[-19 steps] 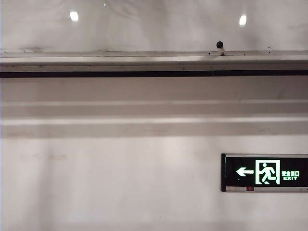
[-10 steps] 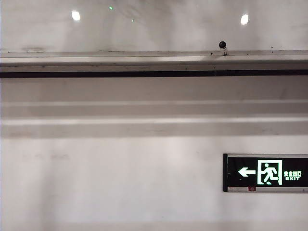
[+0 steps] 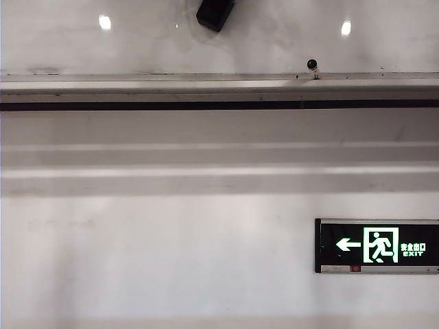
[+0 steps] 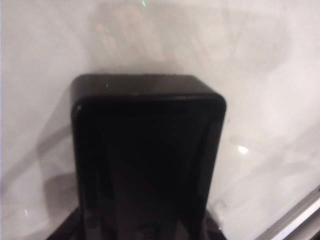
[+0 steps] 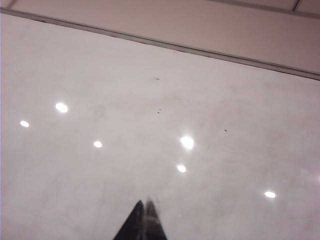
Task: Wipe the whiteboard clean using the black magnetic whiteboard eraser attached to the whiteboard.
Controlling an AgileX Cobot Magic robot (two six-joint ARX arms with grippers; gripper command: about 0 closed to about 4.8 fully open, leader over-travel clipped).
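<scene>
Black eraser (image 4: 147, 160) sits flat against the whiteboard (image 4: 270, 100), grasped in the left gripper (image 4: 145, 230); fingers hidden behind it. In the exterior view the eraser (image 3: 215, 14) shows on the lower part of the whiteboard (image 3: 274, 41), above the rail (image 3: 219, 86). Right gripper (image 5: 142, 222) is clenched, empty, hovering off the board. To wipe well: keep the pad flush, press evenly, overlap passes across the grey smears.

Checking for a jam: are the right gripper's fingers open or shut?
Shut: the right gripper shows its two dark fingertips pressed together into one point before the whiteboard.
</scene>
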